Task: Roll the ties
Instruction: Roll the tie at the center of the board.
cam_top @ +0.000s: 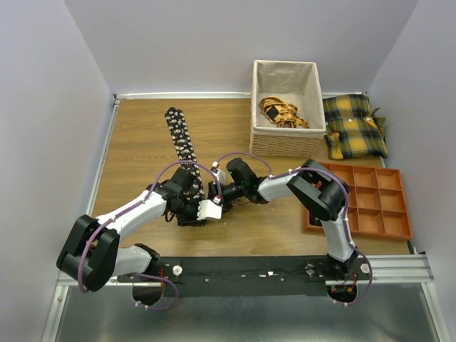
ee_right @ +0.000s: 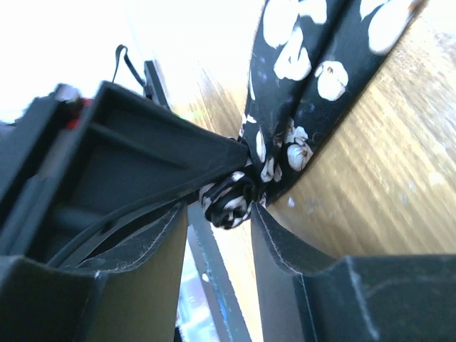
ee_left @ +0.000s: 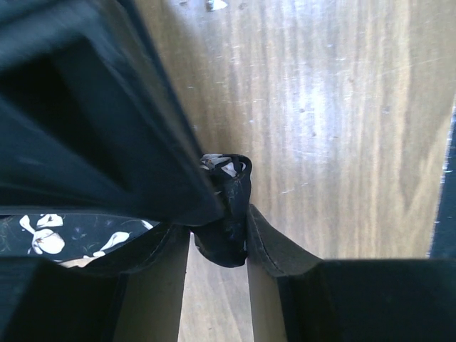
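Observation:
One of the ties (cam_top: pixel 181 140), black with small white flowers, lies as a long strip on the wooden table, running from the far left toward the middle. Its near end is wound into a small tight roll (ee_left: pixel 226 214) (ee_right: pixel 229 199). Both grippers meet at that roll. My left gripper (cam_top: pixel 192 209) (ee_left: pixel 217 239) is shut on the roll, which fills the gap between its two pads. My right gripper (cam_top: pixel 217 194) (ee_right: pixel 219 210) stands open around the same roll: the fabric touches its right pad and a slit of light shows at the left one. The flat strip (ee_right: pixel 306 85) leads away beyond.
A lined wicker basket (cam_top: pixel 285 146) at the back holds yellow-and-black straps (cam_top: pixel 281 112). Plaid cushions (cam_top: pixel 354 125) lie to its right. An orange compartment tray (cam_top: pixel 370 199) sits beside the right arm. White walls enclose the table.

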Available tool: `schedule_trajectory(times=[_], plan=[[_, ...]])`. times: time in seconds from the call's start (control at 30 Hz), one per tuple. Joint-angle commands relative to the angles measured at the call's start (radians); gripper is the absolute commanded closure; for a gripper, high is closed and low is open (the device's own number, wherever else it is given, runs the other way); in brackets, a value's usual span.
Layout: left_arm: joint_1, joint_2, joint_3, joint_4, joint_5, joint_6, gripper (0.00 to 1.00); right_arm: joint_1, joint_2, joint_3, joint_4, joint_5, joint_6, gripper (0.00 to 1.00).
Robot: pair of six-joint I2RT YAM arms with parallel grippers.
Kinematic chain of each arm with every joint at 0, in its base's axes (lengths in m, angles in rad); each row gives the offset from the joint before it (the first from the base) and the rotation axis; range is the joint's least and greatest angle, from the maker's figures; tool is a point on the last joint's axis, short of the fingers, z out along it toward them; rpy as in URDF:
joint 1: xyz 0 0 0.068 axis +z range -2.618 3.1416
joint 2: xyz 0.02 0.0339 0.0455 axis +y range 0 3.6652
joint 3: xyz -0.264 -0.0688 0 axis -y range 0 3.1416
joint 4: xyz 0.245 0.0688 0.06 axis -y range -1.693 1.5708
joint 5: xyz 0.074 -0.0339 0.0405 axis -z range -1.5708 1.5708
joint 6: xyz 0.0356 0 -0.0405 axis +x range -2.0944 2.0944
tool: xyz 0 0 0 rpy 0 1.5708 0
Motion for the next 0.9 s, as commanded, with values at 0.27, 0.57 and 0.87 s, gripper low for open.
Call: schedule_trajectory(times=[0.27, 0.57, 0.87], plan=[[-0.003, 0.017, 0.004, -0.038, 0.046, -0.064, 0.67, -0.011, -0.148, -0.148, -0.017, 0.134, -0.11, 0.75], [-0.003, 0.012, -0.003, -0.024, 0.045, -0.076, 0.66, -0.012, -0.056, -0.125, 0.124, 0.093, 0.006, 0.97], [-0.003, 0.029, -0.005, 0.015, 0.04, -0.108, 0.66, 0.005, 0.014, -0.059, 0.135, 0.013, 0.016, 0.99]])
